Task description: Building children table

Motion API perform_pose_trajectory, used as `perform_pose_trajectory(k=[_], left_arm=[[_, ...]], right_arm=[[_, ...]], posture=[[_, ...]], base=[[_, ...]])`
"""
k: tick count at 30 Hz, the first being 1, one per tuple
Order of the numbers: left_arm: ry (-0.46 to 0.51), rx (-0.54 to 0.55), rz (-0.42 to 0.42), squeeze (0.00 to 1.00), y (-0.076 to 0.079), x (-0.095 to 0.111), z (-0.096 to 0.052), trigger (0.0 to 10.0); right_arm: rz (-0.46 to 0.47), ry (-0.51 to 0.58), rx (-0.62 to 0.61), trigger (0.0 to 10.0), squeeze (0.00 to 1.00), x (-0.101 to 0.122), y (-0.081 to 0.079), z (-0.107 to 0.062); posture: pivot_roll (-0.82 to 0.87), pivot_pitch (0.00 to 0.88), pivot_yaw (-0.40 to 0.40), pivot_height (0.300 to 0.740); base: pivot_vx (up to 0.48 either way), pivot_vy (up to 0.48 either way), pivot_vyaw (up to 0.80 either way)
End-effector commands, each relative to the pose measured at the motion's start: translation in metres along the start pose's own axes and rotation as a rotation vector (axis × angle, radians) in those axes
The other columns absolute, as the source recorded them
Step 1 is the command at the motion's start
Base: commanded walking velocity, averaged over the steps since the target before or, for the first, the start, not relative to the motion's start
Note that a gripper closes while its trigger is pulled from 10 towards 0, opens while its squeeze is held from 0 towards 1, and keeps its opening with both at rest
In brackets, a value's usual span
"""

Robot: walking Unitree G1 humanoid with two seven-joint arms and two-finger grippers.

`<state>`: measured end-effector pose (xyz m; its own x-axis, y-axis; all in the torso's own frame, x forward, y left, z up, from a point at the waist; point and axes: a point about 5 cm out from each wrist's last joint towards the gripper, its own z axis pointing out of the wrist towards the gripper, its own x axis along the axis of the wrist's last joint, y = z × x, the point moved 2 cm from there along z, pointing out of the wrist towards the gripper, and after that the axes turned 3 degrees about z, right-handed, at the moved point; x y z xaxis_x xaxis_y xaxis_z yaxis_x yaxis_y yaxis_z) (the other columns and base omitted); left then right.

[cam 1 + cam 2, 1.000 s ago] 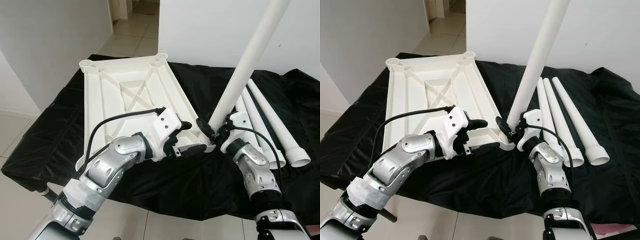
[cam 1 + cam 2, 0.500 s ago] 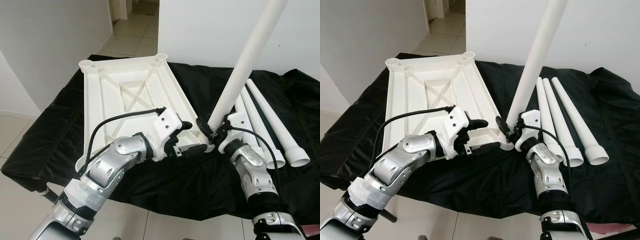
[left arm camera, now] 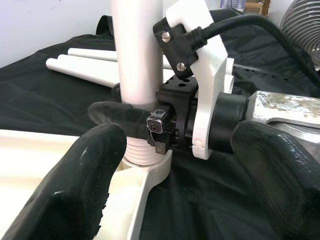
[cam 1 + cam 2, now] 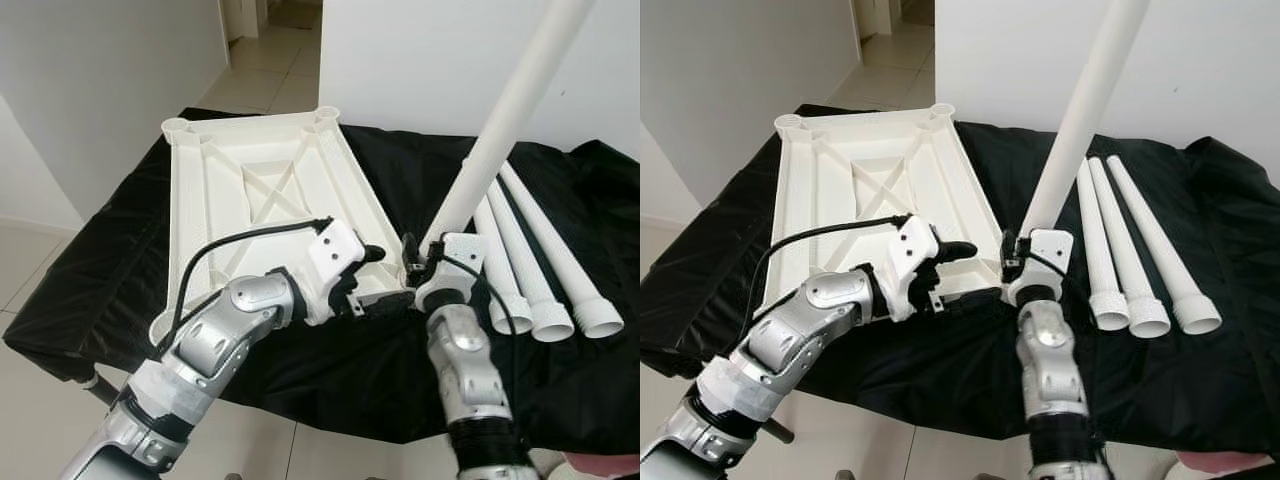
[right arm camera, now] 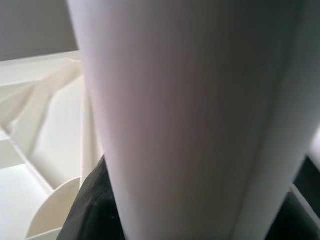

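Observation:
The white tabletop lies upside down on a black cloth. A long white table leg stands tilted in its near right corner socket, threaded end down. My right gripper is shut on the leg just above the socket; the leg is seen close up in the right wrist view. My left gripper is open beside that corner, with one finger on each side of the leg's base and not touching it.
Three spare white legs lie side by side on the cloth to the right, wide ends toward me. The black cloth drapes over the support's edges. White walls stand behind and a tiled hallway runs back left.
My right forearm has swung left and now stands more upright under the leg, with the wrist turned. The leg stays in the corner socket. The left arm has hardly moved.

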<state>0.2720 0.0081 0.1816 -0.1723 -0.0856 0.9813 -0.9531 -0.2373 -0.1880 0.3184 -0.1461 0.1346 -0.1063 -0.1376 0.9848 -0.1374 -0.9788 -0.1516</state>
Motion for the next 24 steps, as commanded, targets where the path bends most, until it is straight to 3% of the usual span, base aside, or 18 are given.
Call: perform_pose_trajectory(k=[1, 5, 18, 19, 20, 24], left_arm=[[-0.007, -0.092, 0.008, 0.0, 0.008, -0.003, 0.0, 10.0], [-0.008, -0.091, 0.006, 0.0, 0.009, -0.003, -0.001, 10.0], [-0.014, -0.081, 0.006, 0.0, 0.008, -0.004, -0.003, 10.0], [-0.014, -0.081, 0.006, 0.0, 0.008, -0.004, -0.003, 10.0], [-0.014, -0.079, 0.006, 0.0, 0.008, -0.004, -0.003, 10.0], [-0.014, -0.078, 0.008, 0.0, 0.008, -0.004, -0.003, 10.0]], right_arm=[[0.019, -0.083, -0.059, 10.0, 0.0, -0.018, -0.002, -0.012], [0.039, -0.074, -0.04, 10.0, 0.0, -0.015, -0.009, -0.015], [0.055, -0.024, -0.088, 10.0, 0.0, -0.002, -0.003, -0.016], [0.055, -0.024, -0.088, 10.0, 0.63, -0.002, -0.003, -0.016], [0.048, -0.016, -0.082, 10.0, 1.0, -0.001, -0.002, -0.015], [0.045, -0.002, -0.069, 10.0, 1.0, 0.001, 0.0, -0.014]], posture=[[-0.1, 0.0, -0.03, 0.74], [-0.1, 0.0, -0.028, 0.74], [-0.09, 0.0, -0.034, 0.74], [-0.09, 0.0, -0.034, 0.74], [-0.09, 0.0, -0.034, 0.74], [-0.09, 0.0, -0.033, 0.74]], base=[[0.0, 0.0, 0.0], [0.0, 0.0, 0.0], [0.0, 0.0, 0.0], [0.0, 0.0, 0.0], [0.0, 0.0, 0.0], [0.0, 0.0, 0.0]])
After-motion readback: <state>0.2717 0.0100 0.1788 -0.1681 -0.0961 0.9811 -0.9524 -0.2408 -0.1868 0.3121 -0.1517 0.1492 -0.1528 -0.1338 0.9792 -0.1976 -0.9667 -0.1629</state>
